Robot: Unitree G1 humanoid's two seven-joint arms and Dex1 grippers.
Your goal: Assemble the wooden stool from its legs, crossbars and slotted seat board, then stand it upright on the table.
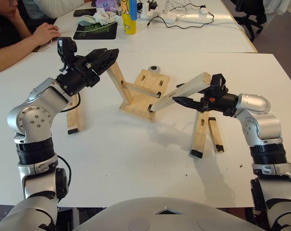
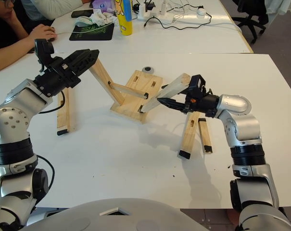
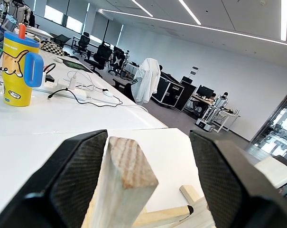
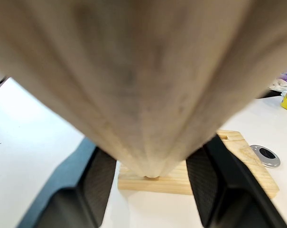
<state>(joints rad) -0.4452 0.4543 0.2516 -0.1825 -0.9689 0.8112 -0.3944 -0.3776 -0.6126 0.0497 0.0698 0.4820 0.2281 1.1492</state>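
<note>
- The white table (image 1: 135,163) runs out in front of the arms.
- Nearest, on the right side, a loose leg (image 1: 200,137) lies flat with its dark-capped end toward the front. A thin loose crossbar (image 1: 216,135) lies just beside it on the outer side.
- On the left, a spare leg (image 1: 74,115) lies flat under the left arm, well apart from the other pieces.
- The right gripper (image 1: 178,100) is clamped on the raised leg (image 1: 181,91), with a finger on either side and pointing along it. This leg slopes down toward the middle, and its low end meets the edge of the seat board (image 1: 135,108).
- The seat board lies flat in the middle of the table, slots facing up.
- A slanted leg (image 1: 120,82) rises from the board and leans to the left. A fitted crossbar (image 1: 141,89) runs from its side toward the board's right half.
- The left gripper (image 1: 109,57) is around the top end of the slanted leg with its jaws spread. In the left wrist view the wood sits against one of the pads (image 3: 81,185), with a clear gap to the other.
- Just past the board there is a round cable port (image 1: 154,69) in the tabletop.
- Farther back stand a yellow cup (image 1: 130,17), a dark mat (image 1: 94,32) and a tangle of cables (image 1: 183,18).
</note>
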